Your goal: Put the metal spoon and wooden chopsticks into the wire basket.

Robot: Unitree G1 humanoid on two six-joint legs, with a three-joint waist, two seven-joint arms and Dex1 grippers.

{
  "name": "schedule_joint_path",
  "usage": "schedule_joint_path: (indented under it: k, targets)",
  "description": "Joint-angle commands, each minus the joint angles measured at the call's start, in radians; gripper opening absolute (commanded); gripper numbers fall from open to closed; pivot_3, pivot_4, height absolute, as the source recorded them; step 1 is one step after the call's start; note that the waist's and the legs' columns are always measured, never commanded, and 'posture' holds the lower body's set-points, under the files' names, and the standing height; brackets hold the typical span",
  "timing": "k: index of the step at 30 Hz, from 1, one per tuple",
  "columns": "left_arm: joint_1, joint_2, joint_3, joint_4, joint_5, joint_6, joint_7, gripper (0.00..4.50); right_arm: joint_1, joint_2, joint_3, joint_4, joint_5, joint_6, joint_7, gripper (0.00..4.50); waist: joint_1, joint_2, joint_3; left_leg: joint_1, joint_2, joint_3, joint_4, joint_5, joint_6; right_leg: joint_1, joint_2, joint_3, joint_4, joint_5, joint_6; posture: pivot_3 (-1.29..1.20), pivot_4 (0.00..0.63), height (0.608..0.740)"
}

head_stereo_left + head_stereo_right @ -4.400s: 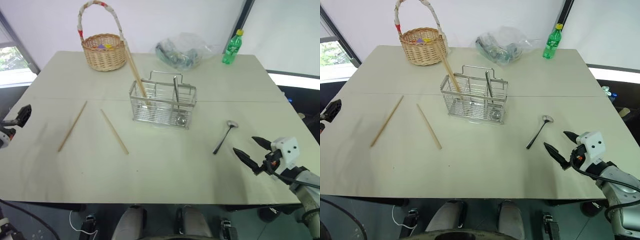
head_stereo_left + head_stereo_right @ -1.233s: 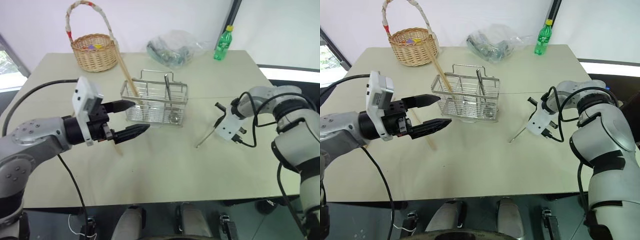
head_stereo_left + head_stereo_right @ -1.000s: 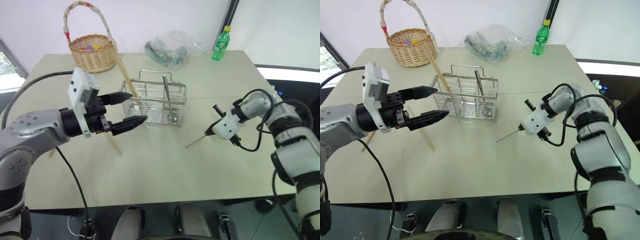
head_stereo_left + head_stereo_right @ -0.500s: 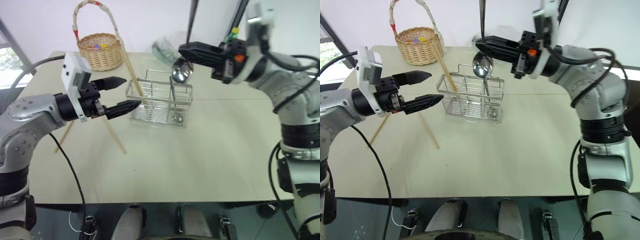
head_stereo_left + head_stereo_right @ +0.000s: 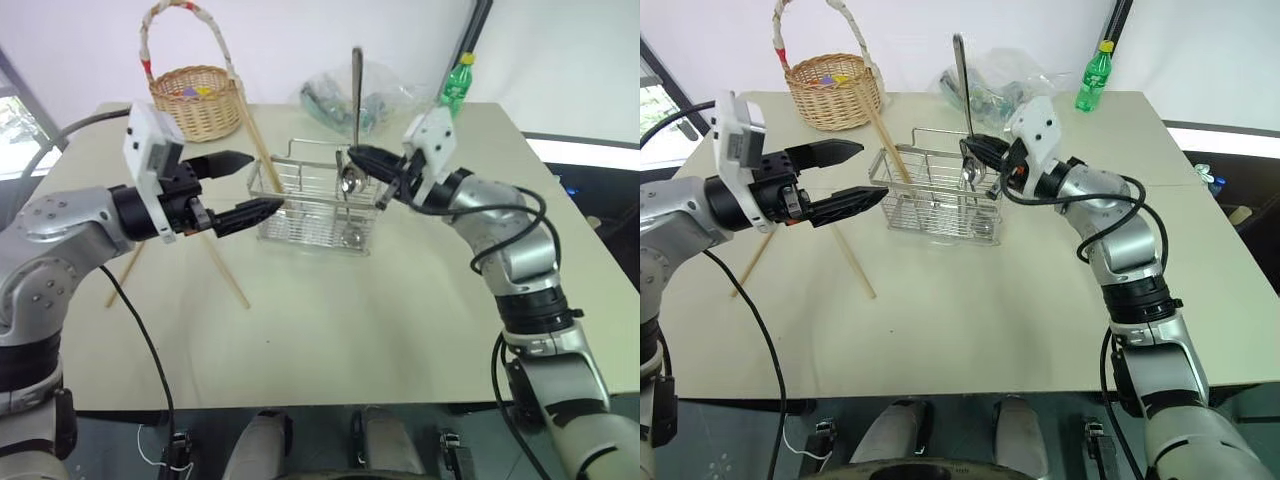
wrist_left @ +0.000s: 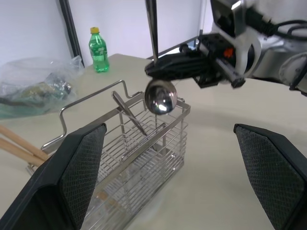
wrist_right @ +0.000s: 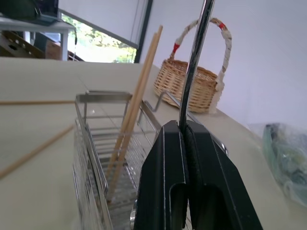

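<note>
Starting on the left, two loose wooden chopsticks (image 5: 228,270) lay flat on the table (image 5: 330,340), angled away from each other, partly hidden behind the left arm. The left gripper (image 5: 248,186) hovered above the table just beside the left end of the wire basket (image 5: 312,206), jaws spread wide with nothing between them, pointing across toward the basket.

Behind it near the far left corner sat a round wicker basket (image 5: 195,100) with a tall wrapped handle.

The wire basket stood upright around the middle of the table. Another pair of chopsticks (image 5: 886,138) was already leaning in its left compartment, sticking well out past the rim toward the wicker basket. There also looked to be a piece of metal cutlery (image 6: 128,111) resting tilted in the right-hand section.

Then the right gripper (image 5: 368,162), coming in level from the right, had its jaws pressed together on the metal spoon (image 5: 354,110). The spoon hung upright, handle straight up and bowl down, with the bowl right at the top rim of the basket over the right-hand part. From the left wrist view the bowl looked just above the rim wire; I couldn't tell if it touched.

Further back, a crumpled clear plastic bag (image 5: 345,92) sat by the far edge, and a green bottle (image 5: 456,86) with a yellow cap stood to the right of it.
</note>
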Motion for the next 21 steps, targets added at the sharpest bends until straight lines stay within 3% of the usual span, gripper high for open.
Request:
schedule_joint_path:
  k: [1, 4, 7, 15, 21]
  targets:
    - [-0.023, 0.003, 0.037, -0.027, -0.012, -0.003, 0.011, 4.50, 0.003, 0.023, -0.023, -0.011, -0.009, 0.005, -0.009, 0.30, 0.000, 0.000, 0.000, 0.000, 0.000, 0.000, 0.000, 0.000, 0.000, 0.000, 0.000, 0.000, 0.000, 0.000, 0.000, 0.00, 0.150, 0.661]
    - [-0.021, 0.001, 0.041, -0.028, -0.016, -0.003, 0.019, 4.50, 0.005, 0.040, -0.038, -0.016, -0.033, 0.011, -0.038, 1.38, 0.000, 0.000, 0.000, 0.000, 0.000, 0.000, 0.000, 0.000, 0.000, 0.000, 0.001, 0.000, 0.001, 0.000, 0.000, 0.00, 0.150, 0.661]
    - [-0.019, -0.004, 0.045, -0.029, -0.021, -0.002, 0.026, 4.50, -0.007, 0.047, -0.050, -0.030, -0.047, 0.013, -0.057, 2.86, 0.002, 0.000, 0.000, 0.000, 0.000, 0.000, 0.000, 0.000, 0.000, 0.000, 0.000, 0.000, 0.000, 0.000, 0.000, 0.00, 0.150, 0.661]
    - [-0.004, -0.022, 0.082, 0.011, -0.010, -0.009, 0.075, 4.50, -0.082, 0.016, -0.153, -0.101, 0.075, 0.153, -0.019, 2.86, 0.003, 0.000, 0.000, 0.000, 0.000, -0.001, 0.000, 0.000, 0.000, 0.001, 0.000, 0.000, 0.000, 0.000, 0.000, 0.00, 0.150, 0.661]
    - [0.011, -0.019, 0.190, 0.153, 0.064, -0.010, 0.212, 4.50, -0.111, -0.110, -0.303, -0.232, 0.375, 0.373, 0.137, 2.86, 0.003, 0.000, 0.000, 0.000, 0.000, -0.001, -0.001, 0.000, 0.000, 0.001, 0.000, -0.001, 0.000, 0.000, 0.000, 0.00, 0.150, 0.661]
